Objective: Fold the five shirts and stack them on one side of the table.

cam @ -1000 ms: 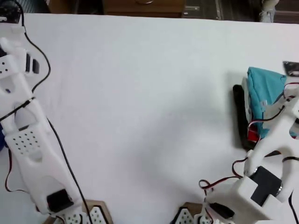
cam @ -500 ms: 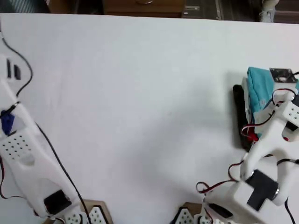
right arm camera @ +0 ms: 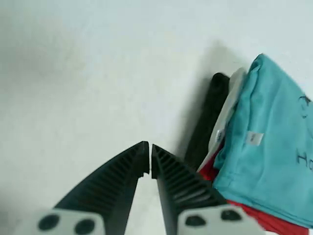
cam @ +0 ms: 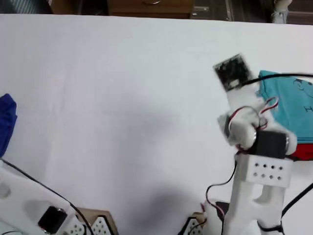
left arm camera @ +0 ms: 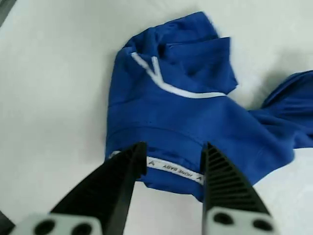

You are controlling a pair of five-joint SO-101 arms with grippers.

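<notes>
A crumpled blue shirt with a white collar stripe lies on the white table, and in the high view a piece of that blue shirt pokes in at the left edge. My left gripper hangs open just over its hem, one finger on each side of the label. At the right side sits a stack of folded shirts: teal on top, then red, white and black. The teal shirt tops it in the high view. My right gripper is shut and empty over bare cloth beside the stack.
A white cloth covers the table, with wide free room across the middle and back. The right arm's white body stands near the front right. Wooden arm bases sit at the front edge.
The left arm has swung off to the left edge, uncovering the blue shirt. The right arm has lifted off the stack and swung toward the table's middle.
</notes>
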